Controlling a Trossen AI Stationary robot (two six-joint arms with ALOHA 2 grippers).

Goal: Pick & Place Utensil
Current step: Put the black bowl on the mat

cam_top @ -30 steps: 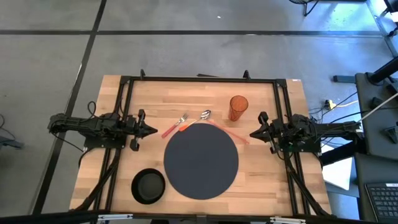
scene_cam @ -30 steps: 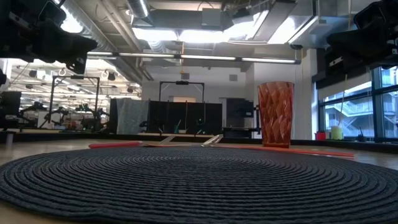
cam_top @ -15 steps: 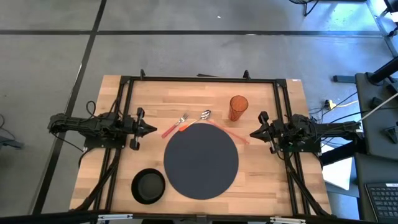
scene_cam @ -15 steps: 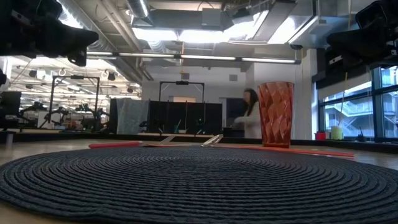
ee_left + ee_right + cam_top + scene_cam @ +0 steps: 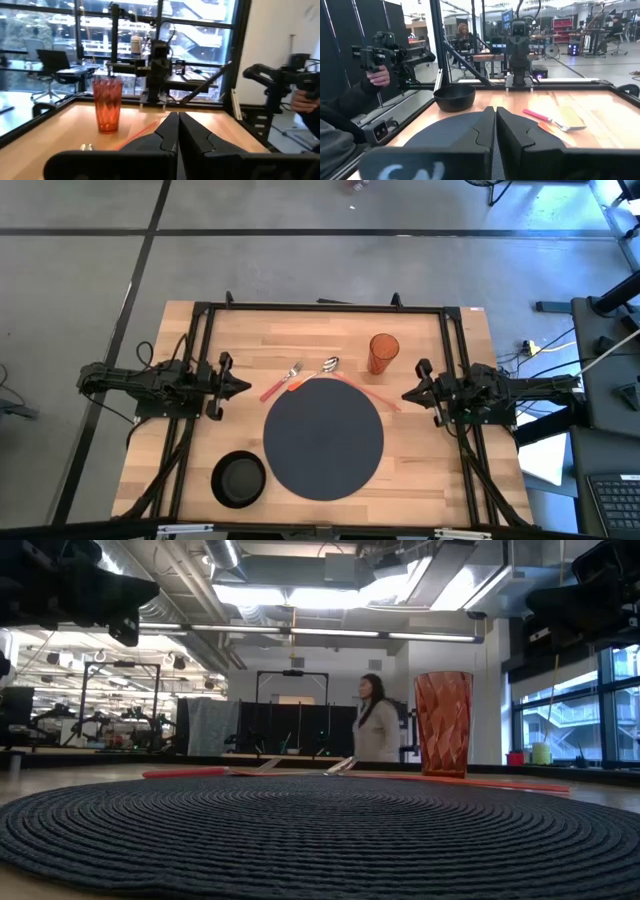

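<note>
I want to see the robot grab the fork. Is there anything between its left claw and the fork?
Nothing visible is in the way. The left gripper, shut, sits at the table's left side, and only bare wood lies between it and the fork, which rests just beyond the round dark placemat, beside the spoon.

Two dark arms w/ black cabling.

The table (image 5: 420, 470) is light wood with thin stripes. The round placemat (image 5: 323, 438) is dark grey, woven in rings. The bowl (image 5: 239, 478) is black. The cup (image 5: 383, 353) is see-through orange with a diamond pattern. The fork (image 5: 280, 382) has a pink handle. The spoon (image 5: 320, 369) is shiny silver with an orange handle
</note>
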